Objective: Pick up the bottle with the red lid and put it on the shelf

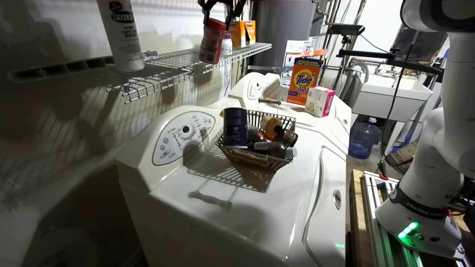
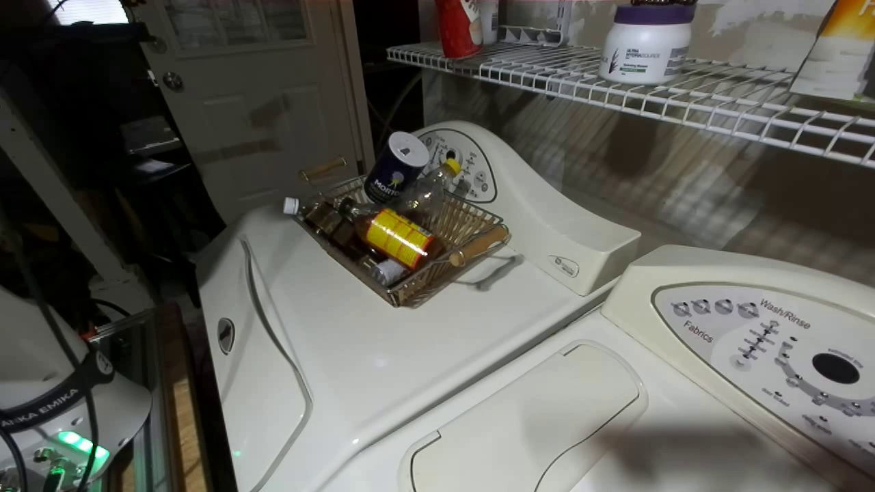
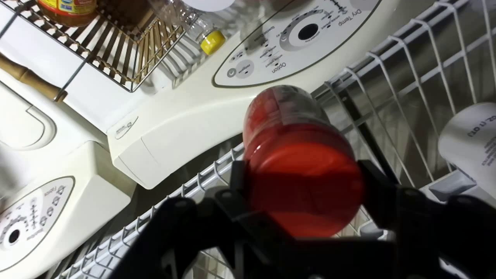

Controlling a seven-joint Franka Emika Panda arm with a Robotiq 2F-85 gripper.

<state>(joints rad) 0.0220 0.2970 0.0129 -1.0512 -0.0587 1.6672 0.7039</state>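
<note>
Claw [image 3: 304, 180] is clamped around the red-lidded bottle [image 1: 212, 42], and I've got it tilted up by the white wire shelf [image 1: 170, 72], can't tell if touching. I can read "Tide Ultra Oxi" on the orange box [image 1: 304, 79], "MORTO…" on the navy canister [image 2: 393, 176], "Wash/Rinse" on the washer's control panel [image 2: 759, 342].

In an exterior view, a dark wire basket [image 1: 276, 164] sits on the near white machine [image 1: 278, 204], holding a dark blue canister [image 1: 235, 128] at left and a white-capped bottle [image 1: 275, 149] at right. On the far machine [image 1: 334, 123], an orange Tide box [image 1: 304, 79] stands beside a white-and-pink carton [image 1: 318, 102]. Far right, a blue jug [image 1: 364, 139] rests near a white sink [image 1: 374, 99]. At the near left stands a tall white bottle [image 1: 124, 42].
</note>
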